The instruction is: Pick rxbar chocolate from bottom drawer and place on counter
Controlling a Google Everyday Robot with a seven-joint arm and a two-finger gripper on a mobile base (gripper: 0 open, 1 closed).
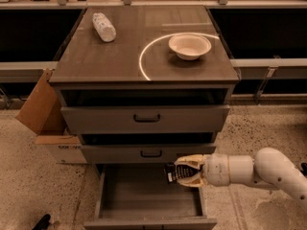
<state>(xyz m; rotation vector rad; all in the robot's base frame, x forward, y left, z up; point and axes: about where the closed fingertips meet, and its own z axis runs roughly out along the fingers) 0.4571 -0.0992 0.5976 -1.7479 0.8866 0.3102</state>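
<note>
Camera view. The gripper (pixel 178 172) is seen at the right side of the open bottom drawer (pixel 139 198), reached in from the right on a white arm (pixel 268 169). Its two tan fingers (pixel 188 161) are closed narrowly on the rxbar chocolate (pixel 170 173), a dark wrapper with white lettering held at the fingertips. The bar is held over the far right part of the drawer cavity, just below the middle drawer (pixel 115 153). Between bar and counter (pixel 96 61), the middle drawer and upper drawer (pixel 96 120) fronts are stacked. On the counter, a white bowl (pixel 189 45) is noted far right and a plastic bottle far left, well apart. A cardboard box (pixel 41 104) is set on the floor left of the cabinet.
</note>
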